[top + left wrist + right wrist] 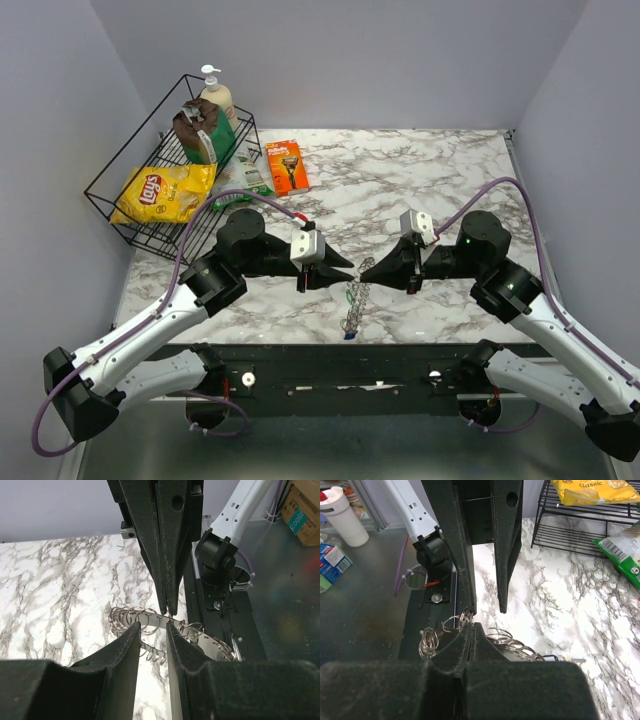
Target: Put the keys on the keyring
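The keyring (357,298), a grey wire coil, hangs between the two gripper tips near the table's front edge. A key with a blue tag (348,335) dangles at its lower end. My right gripper (366,272) is shut on a loop of the keyring (465,619); the pinch shows in the right wrist view (471,626). My left gripper (347,264) is open, its fingers astride the coil (131,618) in the left wrist view (152,626), facing the right gripper's tip (170,611). A slim silver key (570,659) shows beside the coil. Other keys are hidden.
A black wire basket (120,195) at the back left holds a yellow chips bag (165,192), a green bag (205,135) and a pump bottle (217,95). An orange razor pack (287,165) lies beside it. The dark base rail (330,375) runs along the front edge.
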Robot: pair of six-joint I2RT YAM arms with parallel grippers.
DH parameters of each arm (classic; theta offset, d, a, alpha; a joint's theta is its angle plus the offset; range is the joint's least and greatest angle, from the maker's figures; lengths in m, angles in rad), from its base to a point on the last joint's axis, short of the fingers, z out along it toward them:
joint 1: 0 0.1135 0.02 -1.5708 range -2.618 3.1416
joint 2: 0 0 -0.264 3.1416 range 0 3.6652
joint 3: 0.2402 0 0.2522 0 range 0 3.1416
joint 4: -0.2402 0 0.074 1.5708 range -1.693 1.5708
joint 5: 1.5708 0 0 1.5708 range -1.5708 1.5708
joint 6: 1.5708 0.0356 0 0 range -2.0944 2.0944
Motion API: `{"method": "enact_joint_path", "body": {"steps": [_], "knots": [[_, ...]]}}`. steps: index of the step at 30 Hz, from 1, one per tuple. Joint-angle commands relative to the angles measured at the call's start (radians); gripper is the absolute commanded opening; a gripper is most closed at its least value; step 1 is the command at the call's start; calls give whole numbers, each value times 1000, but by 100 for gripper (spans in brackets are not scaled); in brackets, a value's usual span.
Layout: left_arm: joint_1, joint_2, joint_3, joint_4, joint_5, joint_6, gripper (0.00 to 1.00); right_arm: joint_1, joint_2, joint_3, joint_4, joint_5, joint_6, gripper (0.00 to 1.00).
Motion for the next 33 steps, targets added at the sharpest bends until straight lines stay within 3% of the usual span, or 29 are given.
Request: {"method": "enact_joint_path", "body": {"steps": [1, 8, 27, 33], "knots": [[-3, 13, -2, 44, 77, -19, 36, 6, -10, 4, 35, -13, -9, 1], [-3, 28, 4, 33, 144, -18, 45, 6, -10, 7, 35, -11, -8, 1], [-3, 17, 18, -88, 98, 56, 47, 4, -7, 12, 35, -13, -3, 1], [-3, 11, -5, -15, 55, 11, 45, 4, -2, 12, 36, -16, -3, 1]]}}
